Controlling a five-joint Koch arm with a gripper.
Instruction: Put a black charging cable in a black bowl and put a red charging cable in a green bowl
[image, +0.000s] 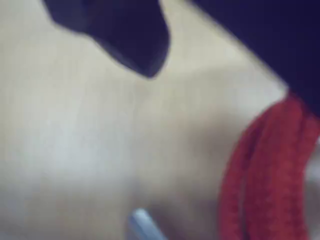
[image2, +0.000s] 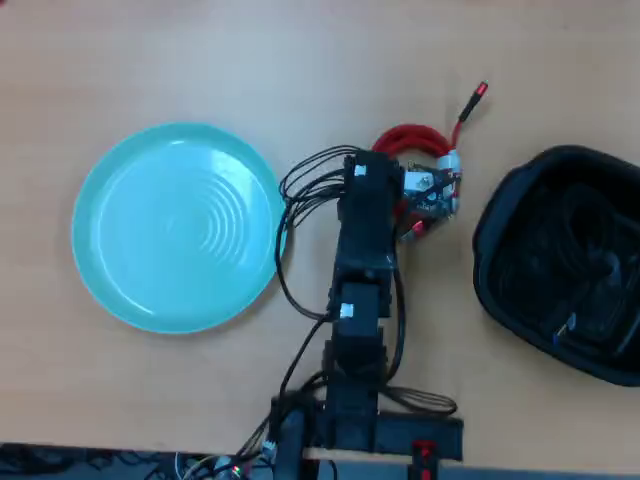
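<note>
The red charging cable (image2: 405, 137) lies coiled on the table between the two dishes, one plug end (image2: 480, 91) pointing up and right. My gripper (image2: 425, 195) hangs right over the coil's near side and hides part of it. The wrist view is blurred. It shows one dark finger (image: 140, 45) at the top, a dark mass at upper right, bare table in the gap of my gripper (image: 220, 85), and red cable (image: 270, 175) at lower right. The jaws look open and apart from the cable. The black charging cable (image2: 590, 260) lies inside the black bowl (image2: 500, 235) at right. The green bowl (image2: 175, 225) sits empty at left.
The arm's base (image2: 355, 410) stands at the table's near edge, and its thin black wires (image2: 305, 185) loop out to the left, close to the green bowl's rim. Bare wooden table (image2: 300, 60) stretches behind the dishes.
</note>
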